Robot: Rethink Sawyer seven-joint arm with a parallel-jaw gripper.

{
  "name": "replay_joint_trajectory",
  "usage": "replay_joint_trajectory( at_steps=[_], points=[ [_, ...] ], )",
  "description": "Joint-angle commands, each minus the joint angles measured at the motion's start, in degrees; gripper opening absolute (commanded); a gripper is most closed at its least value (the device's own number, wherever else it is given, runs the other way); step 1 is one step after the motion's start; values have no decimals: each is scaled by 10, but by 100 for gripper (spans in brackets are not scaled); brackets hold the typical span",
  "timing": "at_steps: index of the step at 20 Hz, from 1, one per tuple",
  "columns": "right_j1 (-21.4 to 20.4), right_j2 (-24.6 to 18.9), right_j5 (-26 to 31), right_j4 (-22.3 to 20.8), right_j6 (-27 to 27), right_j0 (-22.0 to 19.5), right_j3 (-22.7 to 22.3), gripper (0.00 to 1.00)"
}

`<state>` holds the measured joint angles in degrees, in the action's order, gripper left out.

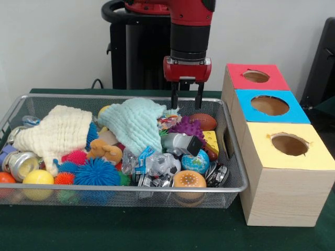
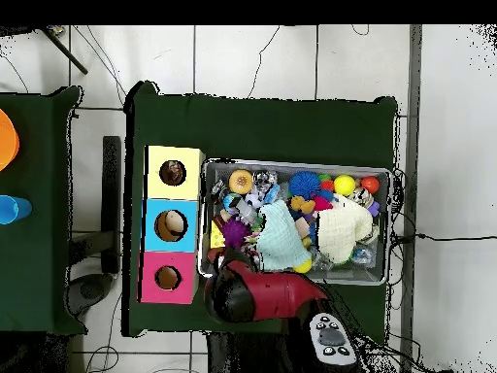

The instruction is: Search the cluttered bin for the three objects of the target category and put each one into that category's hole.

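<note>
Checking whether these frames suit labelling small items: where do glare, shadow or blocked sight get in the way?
Front view: even light; the silver can and the crinkled wrappers glint, and soft shadow sits under the wire bin. Overhead view: the red arm hides the bin's near corner, and the box holes look dark inside.

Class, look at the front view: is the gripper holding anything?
No. The gripper hangs open above the bin, with nothing between its fingers.
</note>
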<state>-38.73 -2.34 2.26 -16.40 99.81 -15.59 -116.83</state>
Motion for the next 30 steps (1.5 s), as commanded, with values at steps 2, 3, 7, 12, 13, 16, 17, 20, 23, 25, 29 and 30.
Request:
replay_joint_trajectory(
  at_steps=[2,3,7,12,13,16,17,20,23,25,29,30],
  points=[
    [30,-13,-41,-30,75,-33,-34,100],
    [32,-11,-45,-30,76,-35,-36,100],
    [34,-6,-59,-33,76,-37,-36,100],
    [36,-5,-70,-38,78,-45,-38,100],
    [38,-4,-73,-40,78,-46,-38,100],
    [42,4,-95,-47,79,-45,-34,100],
    [43,5,-102,-50,77,-46,-30,100],
    [45,12,-138,-62,75,-45,-20,100],
    [42,19,-173,-75,73,-43,-13,100],
    [44,21,-185,-78,74,-44,-12,100],
    [43,18,-191,-79,75,-48,-11,100],
    [45,15,-194,-81,75,-51,-11,100]
  ],
)
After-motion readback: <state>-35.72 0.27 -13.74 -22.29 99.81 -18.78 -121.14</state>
